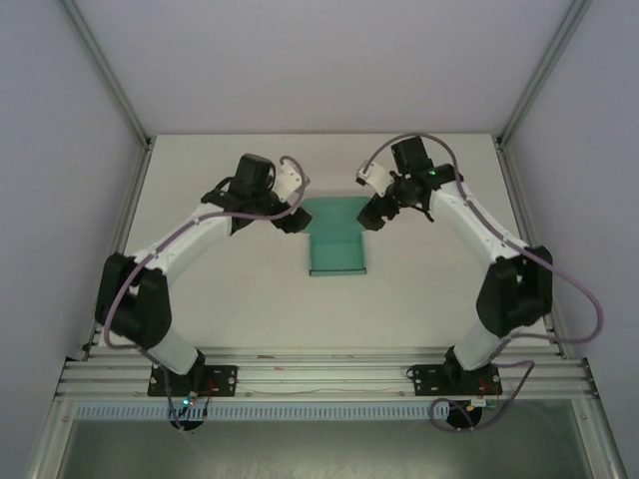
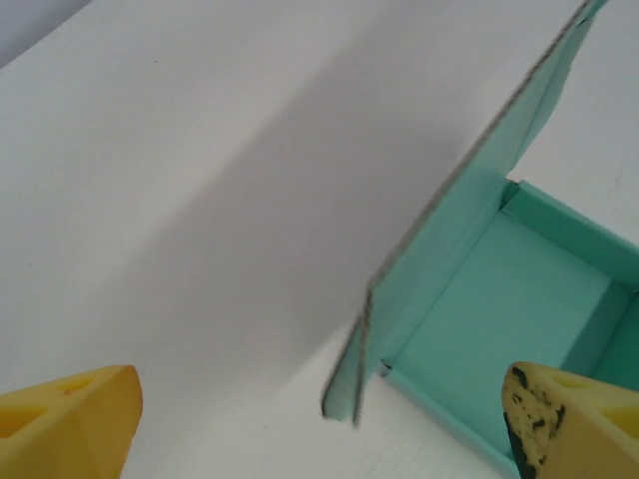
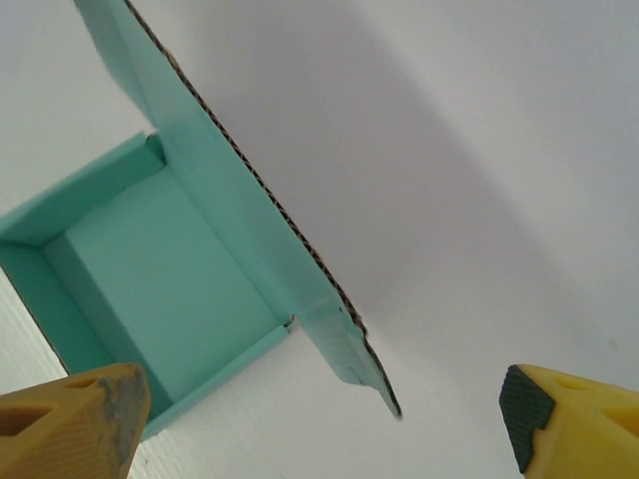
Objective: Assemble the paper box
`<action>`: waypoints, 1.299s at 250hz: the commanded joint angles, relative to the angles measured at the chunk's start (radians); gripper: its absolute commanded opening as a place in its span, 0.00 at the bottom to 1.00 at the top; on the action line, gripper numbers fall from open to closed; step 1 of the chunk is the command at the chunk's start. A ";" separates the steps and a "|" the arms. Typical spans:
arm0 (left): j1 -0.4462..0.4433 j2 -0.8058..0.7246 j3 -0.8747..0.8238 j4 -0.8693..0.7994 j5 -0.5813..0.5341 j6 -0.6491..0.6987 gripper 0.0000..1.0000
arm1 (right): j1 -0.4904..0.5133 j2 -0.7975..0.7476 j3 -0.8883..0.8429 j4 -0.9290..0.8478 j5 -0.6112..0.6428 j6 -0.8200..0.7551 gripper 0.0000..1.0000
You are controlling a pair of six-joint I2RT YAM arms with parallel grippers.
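The teal paper box (image 1: 336, 255) sits mid-table as a shallow open tray, its lid panel (image 1: 334, 212) raised at the far side. My left gripper (image 1: 293, 222) is open at the lid's left end and my right gripper (image 1: 371, 213) is open at its right end. In the left wrist view the tray (image 2: 504, 304) lies to the right and the lid's side flap (image 2: 356, 384) hangs between the yellow fingers (image 2: 70, 424) of the left gripper (image 2: 319, 431), untouched. In the right wrist view the lid flap (image 3: 361, 359) hangs between the spread fingers (image 3: 574, 419) of the right gripper (image 3: 319, 429), beside the tray (image 3: 150, 269).
The white table (image 1: 220, 299) is bounded by grey enclosure walls with metal posts (image 1: 110, 80) left and right. An aluminium rail (image 1: 329, 374) carrying both arm bases runs along the near edge.
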 commanded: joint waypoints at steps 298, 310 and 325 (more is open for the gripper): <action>-0.135 0.127 0.112 0.015 -0.338 -0.585 0.00 | 0.088 -0.015 -0.092 0.294 0.264 0.835 0.04; -0.146 0.135 0.099 0.038 -0.301 -0.610 0.00 | 0.098 -0.011 -0.102 0.323 0.285 0.943 0.04; -0.162 0.150 0.102 0.050 -0.308 -0.652 0.00 | 0.112 -0.001 -0.114 0.364 0.266 1.031 0.04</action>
